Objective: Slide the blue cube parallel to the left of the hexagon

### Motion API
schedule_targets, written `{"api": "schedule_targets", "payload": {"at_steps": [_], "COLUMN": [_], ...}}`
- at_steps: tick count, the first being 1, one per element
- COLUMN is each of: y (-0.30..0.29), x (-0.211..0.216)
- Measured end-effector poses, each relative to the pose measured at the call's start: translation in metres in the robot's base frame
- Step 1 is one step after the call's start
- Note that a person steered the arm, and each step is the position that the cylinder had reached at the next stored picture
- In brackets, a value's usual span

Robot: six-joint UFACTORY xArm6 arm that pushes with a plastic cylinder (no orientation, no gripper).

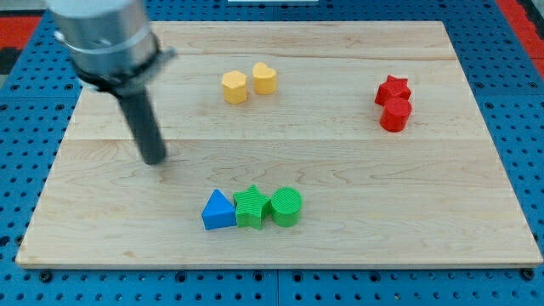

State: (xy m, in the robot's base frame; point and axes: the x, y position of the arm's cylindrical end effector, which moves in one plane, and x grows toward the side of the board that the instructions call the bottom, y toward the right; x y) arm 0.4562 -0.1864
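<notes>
My tip (155, 159) rests on the wooden board (340, 161) at the view's left, well above and left of the bottom row of blocks. A blue triangular block (218, 211) sits at the left end of that row, touching a green star block (251, 206), which touches a green cylinder (286, 206). A yellow hexagon (235, 87) stands near the view's top centre, with a yellow heart block (264, 78) close on its right. No blue cube shape can be made out; the only blue block looks triangular.
A red star block (393, 89) and a red cylinder (395, 116) stand together at the view's right. The board lies on a blue pegboard (510, 51). The arm's grey body (102, 34) fills the top left.
</notes>
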Motion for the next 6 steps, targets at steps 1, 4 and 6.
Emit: {"api": "schedule_targets", "payload": {"at_steps": [1, 4, 6], "y": [-0.061, -0.042, -0.008], "x": [-0.016, -0.148, -0.163]}}
